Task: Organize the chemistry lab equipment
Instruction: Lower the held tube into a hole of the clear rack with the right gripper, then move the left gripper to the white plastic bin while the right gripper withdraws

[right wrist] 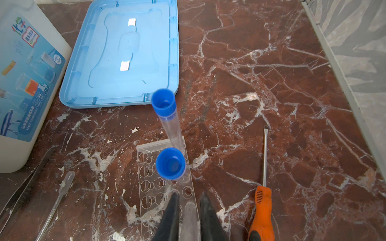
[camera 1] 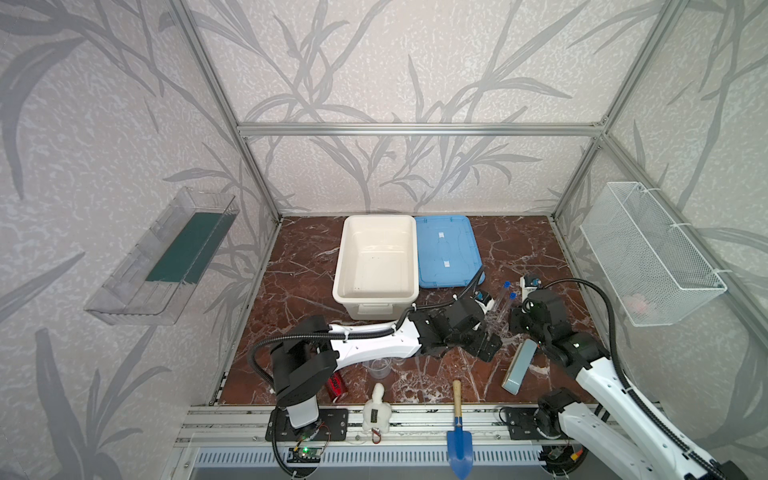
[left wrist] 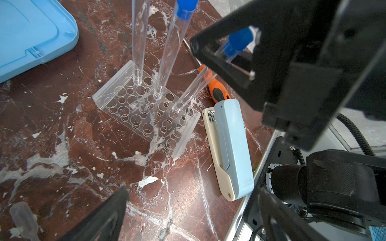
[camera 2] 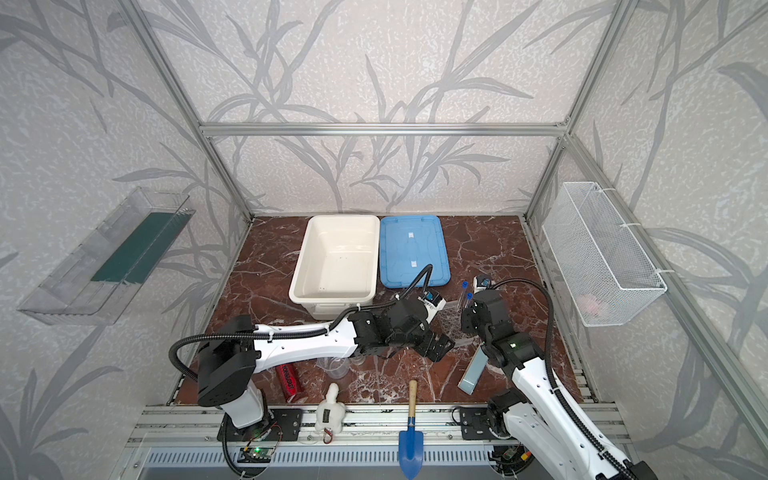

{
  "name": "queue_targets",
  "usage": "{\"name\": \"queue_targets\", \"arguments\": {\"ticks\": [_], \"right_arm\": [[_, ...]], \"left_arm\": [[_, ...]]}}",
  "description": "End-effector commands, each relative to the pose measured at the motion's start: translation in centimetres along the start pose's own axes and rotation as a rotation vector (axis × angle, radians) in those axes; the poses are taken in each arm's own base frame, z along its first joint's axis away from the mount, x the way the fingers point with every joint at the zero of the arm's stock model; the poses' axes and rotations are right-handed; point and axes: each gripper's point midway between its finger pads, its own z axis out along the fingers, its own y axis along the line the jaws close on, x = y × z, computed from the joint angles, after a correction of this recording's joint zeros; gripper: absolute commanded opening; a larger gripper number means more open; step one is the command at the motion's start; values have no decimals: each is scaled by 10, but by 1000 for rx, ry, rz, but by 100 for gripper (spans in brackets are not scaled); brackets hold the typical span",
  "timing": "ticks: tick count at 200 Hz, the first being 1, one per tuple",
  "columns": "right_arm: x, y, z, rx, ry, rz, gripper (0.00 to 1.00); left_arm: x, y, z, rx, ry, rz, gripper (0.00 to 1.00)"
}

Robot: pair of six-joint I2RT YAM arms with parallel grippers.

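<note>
well, from where i stand the tube part looks nearly sorted. the clear perforated tube rack (left wrist: 146, 116) sits on the marble table (right wrist: 271, 62) between the two arms, just beside a pale blue stapler (left wrist: 231, 146) and an orange-handled screwdriver (right wrist: 262, 208). two long clear tubes (right wrist: 171, 133) already stand in its holes, blue caps up. the right gripper (right wrist: 189, 195) is pinched narrowly on a third tube (left wrist: 194, 89), gripping it just under its blue cap. the tube leans, with its rounded foot in a hole on the side nearest the stapler. i'd say it is seated or close to it, but not yet let go. the left gripper (camera 1: 488, 347) hangs beside the rack with its jaws spread wide and nothing in them.

what's left, as i judge it: a clear beaker (camera 1: 380, 368) on the table by the left arm, and a plastic pipette (right wrist: 62, 187) and dark tweezers (right wrist: 23, 192) lying loose near the white bin (camera 1: 376, 262). the bin looks empty, and its blue lid (camera 1: 446, 251) lies off beside it. the red can (camera 1: 337, 386), blue trowel (camera 1: 457, 419) and little white plush toy (camera 1: 376, 409) at the front edge don't look like lab gear to me.
</note>
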Motion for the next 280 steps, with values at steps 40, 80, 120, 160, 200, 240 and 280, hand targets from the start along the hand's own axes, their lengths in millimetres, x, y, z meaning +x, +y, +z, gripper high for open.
{"name": "queue_targets", "arguments": {"ticks": [40, 80, 120, 160, 200, 240, 280], "right_arm": [[1, 4, -2, -20, 24, 49, 47], [-12, -1, -39, -46, -66, 103, 82], [-25, 11, -69, -166, -131, 135, 99], [-47, 39, -102, -345, -186, 110, 99], [-70, 63, -105, -445, -166, 94, 99], [-112, 85, -97, -497, -176, 84, 99], [-138, 90, -76, -453, -138, 82, 99]], "left_arm": [[-8, 7, -12, -38, -40, -17, 99], [-15, 34, -60, -222, -54, -59, 99], [2, 72, -110, -398, -14, -124, 87], [6, 118, -157, -580, -23, -158, 90], [-41, 146, -221, -582, -126, -209, 90], [-85, 204, -264, -694, -141, -244, 90], [-96, 270, -301, -885, -103, -316, 89]]}}
